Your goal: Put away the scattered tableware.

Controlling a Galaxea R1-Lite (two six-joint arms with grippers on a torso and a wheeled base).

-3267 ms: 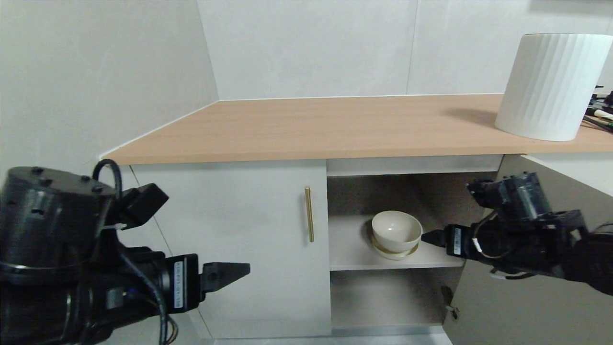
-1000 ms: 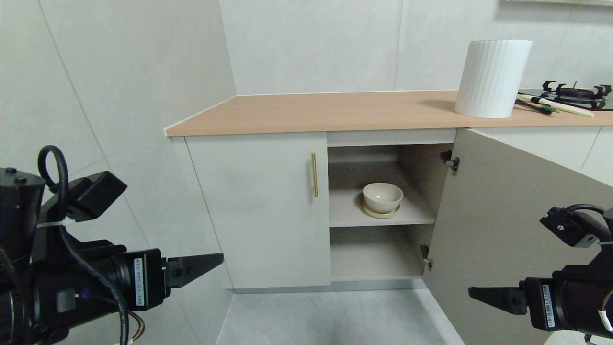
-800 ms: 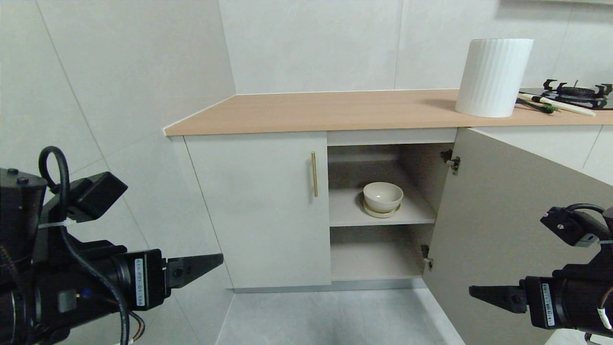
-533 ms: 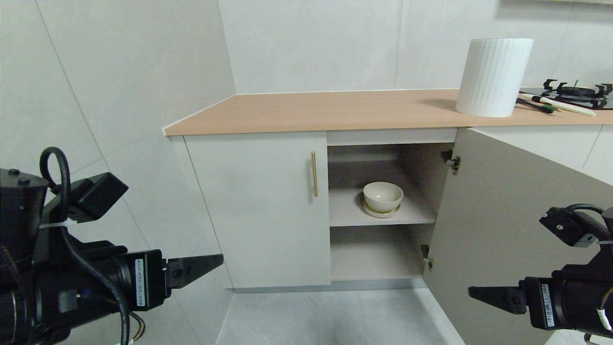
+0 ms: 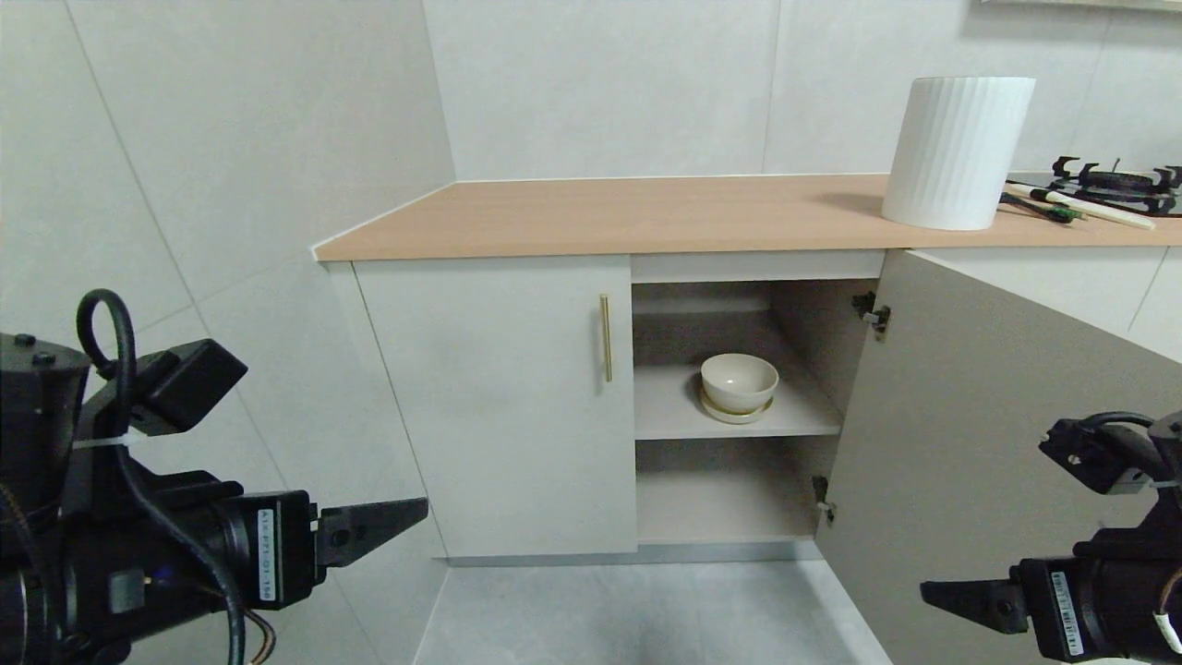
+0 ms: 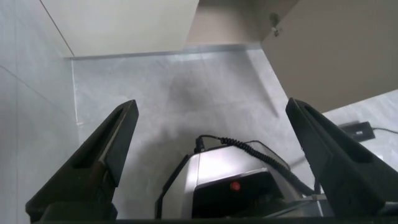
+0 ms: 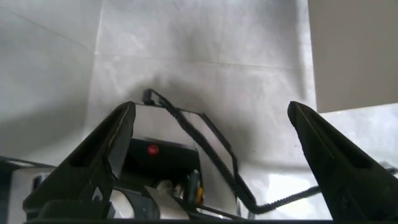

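Head view: a cream ceramic bowl (image 5: 739, 380) sits on a matching saucer (image 5: 736, 413) on the upper shelf (image 5: 674, 416) of the open white cabinet (image 5: 499, 406). Left claw (image 5: 388, 522) and right claw (image 5: 960, 596) hang low before it, fingers spread wide apart.

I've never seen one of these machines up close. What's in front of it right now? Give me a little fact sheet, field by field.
Doors: right door swung open, left door shut
Tableware: cream bowl sitting on a small plate, on the upper shelf inside
Worktop: wooden, with a white ribbed container near its right end
Left pincer: open, empty, low, off to the left of the shut door
Right pincer: open, empty, low, before the open door
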